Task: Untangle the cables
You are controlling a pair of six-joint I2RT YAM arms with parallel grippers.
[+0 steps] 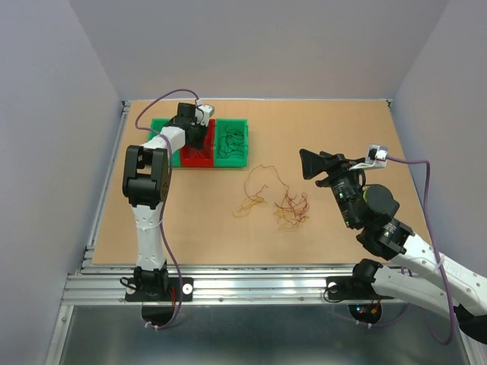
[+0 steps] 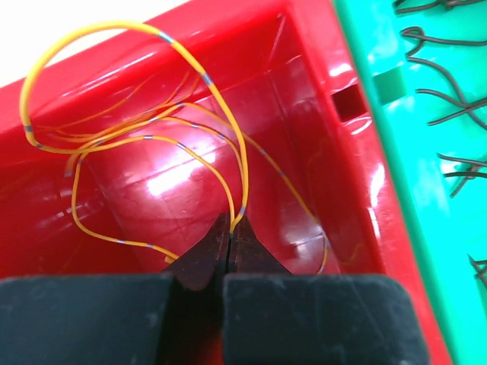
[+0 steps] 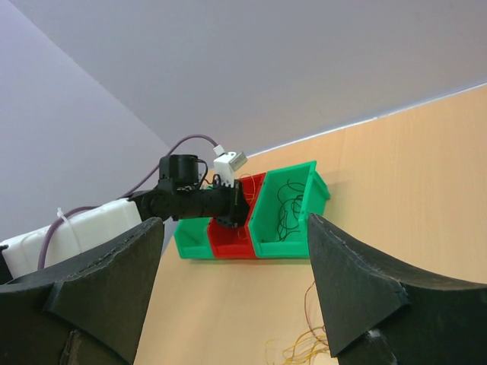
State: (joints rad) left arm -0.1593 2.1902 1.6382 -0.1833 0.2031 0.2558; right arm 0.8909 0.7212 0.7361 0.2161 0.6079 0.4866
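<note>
My left gripper (image 2: 230,234) is shut on a yellow cable (image 2: 204,76) with small grey marks; the cable loops over the inside of the red bin (image 2: 319,99). From above, this gripper (image 1: 199,135) sits in the red bin (image 1: 199,158). Black cables (image 1: 230,141) lie in the green bin to its right. Loose orange-yellow cables (image 1: 249,204) and a red and yellow clump (image 1: 292,211) lie mid-table. My right gripper (image 1: 310,163) hangs open and empty above the table, right of the clumps, facing the bins (image 3: 234,228).
Green bins (image 1: 162,125) (image 1: 242,160) flank the red one at the back left. A thin curled strand (image 1: 262,176) lies between bins and clumps. Lilac arm cables (image 1: 422,171) run to each wrist. Grey walls surround the table.
</note>
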